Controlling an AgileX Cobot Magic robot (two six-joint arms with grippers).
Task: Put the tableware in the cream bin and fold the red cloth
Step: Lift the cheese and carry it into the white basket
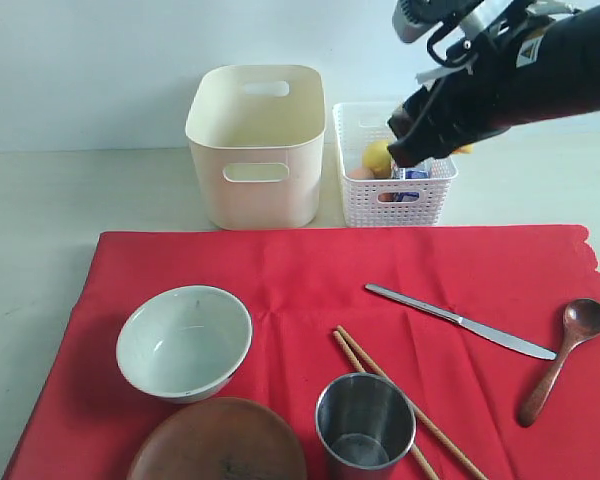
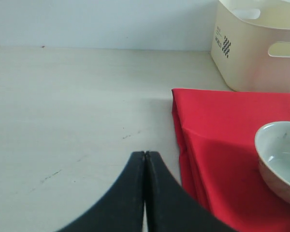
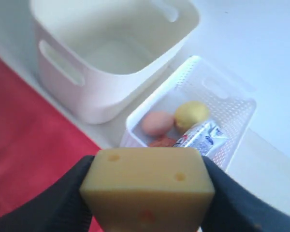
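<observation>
The red cloth (image 1: pixel 300 290) lies flat with the tableware on it: pale bowl (image 1: pixel 183 341), wooden plate (image 1: pixel 218 440), steel cup (image 1: pixel 365 420), chopsticks (image 1: pixel 365 358), knife (image 1: pixel 460 321) and wooden spoon (image 1: pixel 565 355). Behind the cloth stands the cream bin (image 1: pixel 258 140), with nothing showing inside. My right gripper (image 1: pixel 400 140) hangs above the white basket, shut on a yellow block of cheese (image 3: pixel 147 188). My left gripper (image 2: pixel 145 154) is shut with nothing in it, over bare table beside the cloth's edge (image 2: pixel 183 140), short of the bowl (image 2: pixel 280 154). It does not show in the exterior view.
A white perforated basket (image 1: pixel 395 195) stands right of the cream bin. It holds a lemon (image 3: pixel 191 115), an egg (image 3: pixel 157 123) and a blue-and-white carton (image 3: pixel 200 137). Bare pale table (image 2: pixel 77 111) stretches left of the cloth.
</observation>
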